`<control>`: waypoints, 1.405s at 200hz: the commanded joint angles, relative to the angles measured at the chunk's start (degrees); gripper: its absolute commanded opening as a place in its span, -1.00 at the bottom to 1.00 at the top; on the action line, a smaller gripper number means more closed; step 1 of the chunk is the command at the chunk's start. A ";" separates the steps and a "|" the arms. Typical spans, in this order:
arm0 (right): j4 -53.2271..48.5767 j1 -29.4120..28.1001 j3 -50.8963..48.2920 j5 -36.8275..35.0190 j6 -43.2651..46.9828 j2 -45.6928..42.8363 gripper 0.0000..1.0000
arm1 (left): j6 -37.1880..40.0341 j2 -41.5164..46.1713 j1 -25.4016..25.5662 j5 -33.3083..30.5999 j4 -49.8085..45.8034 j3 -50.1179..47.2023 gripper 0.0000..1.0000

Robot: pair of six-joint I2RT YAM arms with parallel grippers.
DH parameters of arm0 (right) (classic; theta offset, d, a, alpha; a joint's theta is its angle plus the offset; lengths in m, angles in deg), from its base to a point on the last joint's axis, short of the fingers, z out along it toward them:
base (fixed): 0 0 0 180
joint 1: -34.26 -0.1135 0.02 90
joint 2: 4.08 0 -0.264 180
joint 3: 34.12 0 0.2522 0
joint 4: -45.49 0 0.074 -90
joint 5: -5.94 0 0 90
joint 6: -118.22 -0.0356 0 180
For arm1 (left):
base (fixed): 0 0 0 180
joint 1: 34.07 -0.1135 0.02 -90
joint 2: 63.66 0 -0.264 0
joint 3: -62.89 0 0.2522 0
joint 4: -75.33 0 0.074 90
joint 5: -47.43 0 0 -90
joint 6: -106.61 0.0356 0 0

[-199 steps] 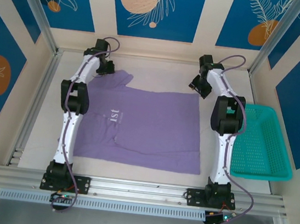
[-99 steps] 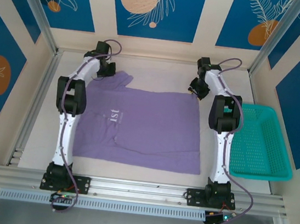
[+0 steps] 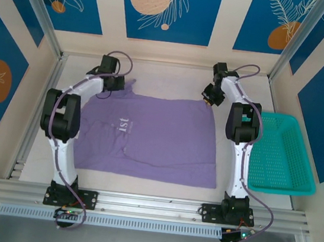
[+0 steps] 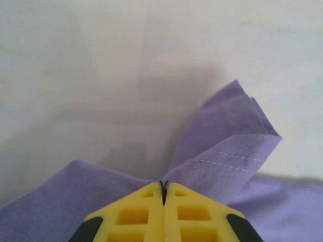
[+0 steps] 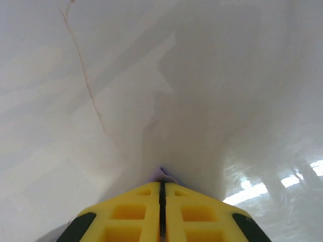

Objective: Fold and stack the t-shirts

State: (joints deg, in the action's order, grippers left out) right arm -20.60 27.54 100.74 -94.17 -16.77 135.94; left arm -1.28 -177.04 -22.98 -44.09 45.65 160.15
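Note:
A lavender-purple t-shirt (image 3: pixel 154 135) lies spread flat on the white table, white lettering (image 3: pixel 124 125) on its left part. My left gripper (image 3: pixel 117 83) is at the shirt's far left corner, shut on the fabric by the sleeve. In the left wrist view the yellow jaws (image 4: pixel 163 185) pinch purple cloth, and the stitched sleeve hem (image 4: pixel 229 156) folds up beyond them. My right gripper (image 3: pixel 208 95) is at the far right corner, closing on the hem. The right wrist view shows a sliver of purple cloth (image 5: pixel 162 174) poking past the closing jaws.
A teal mesh basket (image 3: pixel 279 154) sits at the right of the table, beside the right arm. The metal frame rail (image 3: pixel 139 204) runs along the near edge. White table (image 3: pixel 168 77) lies bare beyond the shirt's far edge.
The left arm's elbow has swung out to the left while its gripper stays at the sleeve corner. The right gripper has lowered slightly at the shirt's corner.

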 commanded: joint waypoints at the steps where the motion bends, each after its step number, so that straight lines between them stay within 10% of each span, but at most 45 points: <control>1: 0.47 0.22 -2.83 2.12 -0.45 -0.70 -0.80 | -1.50 5.53 2.52 -2.38 2.94 -7.18 -1.00; 46: 2.38 -0.39 -6.10 1.96 1.01 -3.44 -0.83 | -4.80 14.81 8.99 -1.98 -3.50 -19.45 -0.56; 85: 4.11 -0.98 -8.65 1.64 2.89 -6.19 -0.85 | -11.42 25.98 8.36 -13.05 -12.04 -23.56 0.49; 118: 5.86 -1.24 -11.01 1.85 3.18 -7.99 -0.85 | -17.67 20.02 -2.75 2.29 -20.04 -12.49 0.53; 177: 6.72 -1.53 -11.45 2.72 3.55 -8.28 -0.85 | -24.38 2.58 -4.61 23.56 -31.11 0.86 0.39; 281: 6.88 -1.16 -11.58 2.39 3.68 -8.28 -0.85 | -10.64 -0.83 -2.92 35.73 -28.23 2.21 0.06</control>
State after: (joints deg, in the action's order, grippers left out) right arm -13.63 26.41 90.08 -92.60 -13.69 129.95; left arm -20.06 -181.09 -27.22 -13.08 16.90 163.15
